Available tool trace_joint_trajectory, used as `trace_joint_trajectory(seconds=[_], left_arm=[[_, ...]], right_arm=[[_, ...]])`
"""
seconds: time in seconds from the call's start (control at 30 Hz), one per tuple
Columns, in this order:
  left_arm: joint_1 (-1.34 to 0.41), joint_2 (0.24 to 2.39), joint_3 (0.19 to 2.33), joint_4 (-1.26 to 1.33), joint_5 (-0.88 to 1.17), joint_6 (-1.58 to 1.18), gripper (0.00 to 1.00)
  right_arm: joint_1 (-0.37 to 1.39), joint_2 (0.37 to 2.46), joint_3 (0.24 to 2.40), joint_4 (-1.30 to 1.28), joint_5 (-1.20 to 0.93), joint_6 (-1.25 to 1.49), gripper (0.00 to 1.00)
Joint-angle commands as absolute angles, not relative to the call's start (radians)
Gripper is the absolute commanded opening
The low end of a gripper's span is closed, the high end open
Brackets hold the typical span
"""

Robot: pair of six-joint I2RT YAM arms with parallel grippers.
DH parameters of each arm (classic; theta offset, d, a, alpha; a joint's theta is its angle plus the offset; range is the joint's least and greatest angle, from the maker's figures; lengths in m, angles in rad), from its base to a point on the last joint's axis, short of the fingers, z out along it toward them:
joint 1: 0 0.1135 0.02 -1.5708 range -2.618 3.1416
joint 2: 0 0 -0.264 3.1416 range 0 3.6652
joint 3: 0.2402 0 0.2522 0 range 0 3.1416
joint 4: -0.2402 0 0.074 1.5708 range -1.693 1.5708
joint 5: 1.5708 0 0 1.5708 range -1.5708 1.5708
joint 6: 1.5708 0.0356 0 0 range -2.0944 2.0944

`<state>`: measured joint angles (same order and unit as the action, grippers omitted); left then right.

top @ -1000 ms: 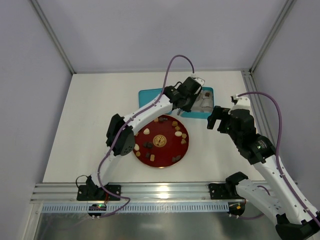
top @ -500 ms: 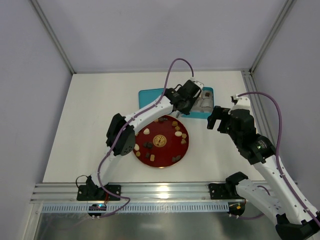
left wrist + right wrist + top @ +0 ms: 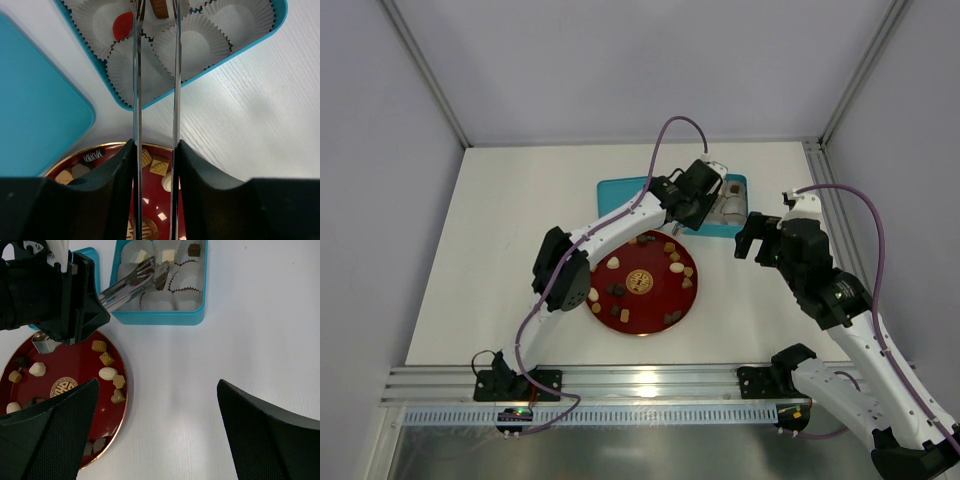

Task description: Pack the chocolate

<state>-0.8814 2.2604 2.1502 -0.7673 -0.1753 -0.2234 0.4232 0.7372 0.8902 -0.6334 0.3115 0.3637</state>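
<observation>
The left gripper (image 3: 154, 150) is easing open on a pair of metal tongs (image 3: 136, 100), and a brown chocolate (image 3: 161, 282) is let go between the tong tips. The right gripper (image 3: 157, 390) is spread wide and empty over the table (image 3: 500, 220), apart from the work.

On the table a red plate (image 3: 75, 371) is set nearest the arms, with loose chocolates (image 3: 107, 373) scattered across it. A teal box (image 3: 160, 317) is placed just beyond the plate, and a flat teal lid (image 3: 40, 100) lies beside the box. The box is lined with paper cups (image 3: 195, 45). A few packed pieces (image 3: 169, 255) are seen in the far cups, and the nearer cups are bare. The released piece is already set down in a cup in the box.

The step in hand is judged to be the placing. It is best done if the tips are held steady over the cup, so that the crinkled walls are not brushed. The squeeze should be eased slowly, since a light cup could be dragged or tipped by a blade. The tongs should then be lifted straight up before any sideways move is made.
</observation>
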Motion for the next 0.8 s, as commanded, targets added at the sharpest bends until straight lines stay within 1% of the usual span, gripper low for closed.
trace_joint_trajectory(seconds=[0.0, 0.37, 0.5, 0.57, 0.77], left_arm=[[-0.879, 2.218, 2.161, -0.716, -0.186, -0.207, 0.38], [-0.88, 2.155, 2.151, -0.71, -0.17, -0.201, 0.38], [-0.879, 2.091, 2.117, -0.703, -0.157, -0.215, 0.38], [-0.88, 2.062, 2.082, -0.698, -0.149, -0.227, 0.38], [-0.879, 1.887, 1.915, -0.69, -0.132, -0.288, 0.37]], right_arm=[[0.42, 0.726, 0.899, -0.621, 0.314, 0.353, 1.0], [0.42, 0.732, 0.91, -0.618, 0.316, 0.351, 1.0], [0.422, 0.732, 0.914, -0.621, 0.318, 0.351, 0.99], [0.42, 0.733, 0.916, -0.624, 0.321, 0.351, 1.0], [0.42, 0.724, 0.919, -0.632, 0.313, 0.356, 1.0]])
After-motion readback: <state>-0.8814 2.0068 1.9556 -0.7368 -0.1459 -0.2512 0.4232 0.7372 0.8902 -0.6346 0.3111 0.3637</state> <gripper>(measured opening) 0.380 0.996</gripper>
